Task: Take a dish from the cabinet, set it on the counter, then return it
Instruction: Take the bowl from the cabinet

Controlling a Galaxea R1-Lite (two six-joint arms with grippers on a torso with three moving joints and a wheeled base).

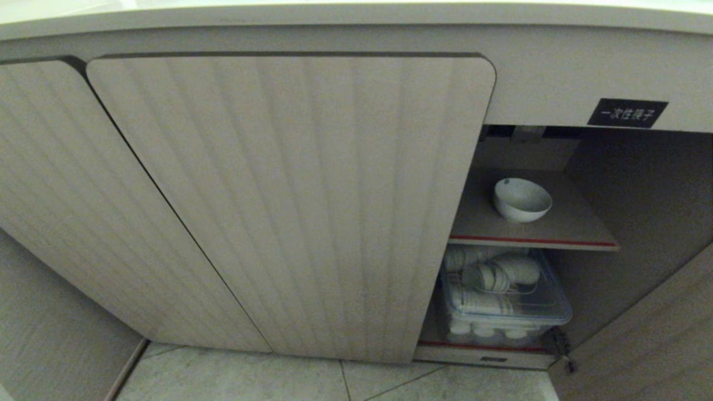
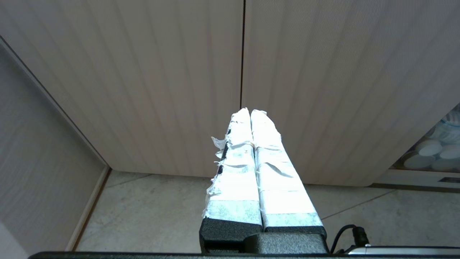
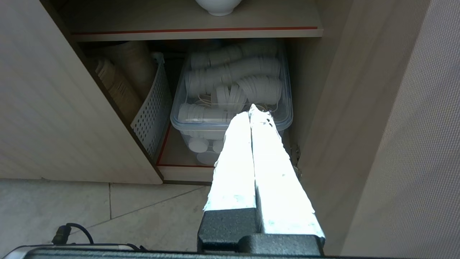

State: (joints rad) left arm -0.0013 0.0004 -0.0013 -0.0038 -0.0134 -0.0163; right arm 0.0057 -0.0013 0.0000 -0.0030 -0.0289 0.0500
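1. Floor (image 1: pixel 234 381) of pale tile at the bottom of the view, running up to the foot of the cabinet (image 1: pixel 289 206).
2. Left gripper (image 2: pixel 250 112) poised low above the tile, tape-wrapped fingers (image 2: pixel 233 172) pressed together and holding nothing, pointed at the seam between two closed fluted doors.
3. Right gripper (image 3: pixel 251 109) likewise closed and empty, taped fingers (image 3: pixel 235 158) touching along their length, aimed into the open compartment on the robot's right; neither arm visible from the head camera.
4. Closed door (image 1: pixel 312 195) with rounded corners covering the middle of the cabinet front, a second closed door (image 1: pixel 50 184) to its left, an open door (image 1: pixel 652 340) swung outward at the right edge.
5. Clear plastic bin (image 1: pixel 504 303) on the bottom of the open compartment, packed with rows of stacked white cups and lids lying on their sides, more round white pieces beneath them.
6. White perforated basket (image 3: pixel 152 108) just beside the bin, deeper behind the closed door, holding brownish stacked items too dim to name.
7. Inner shelf (image 1: pixel 535 234) above the bin, front edge trimmed with a red line.
8. Dish (image 1: pixel 522 199), a small white bowl, upright and alone on that shelf, well apart from both grippers.
9. Black label (image 1: pixel 627 113) with white characters fixed to the panel above the opening.
10. Counter (image 1: pixel 356 14) edge across the very top, pale and smooth, nearer the camera than the floor.
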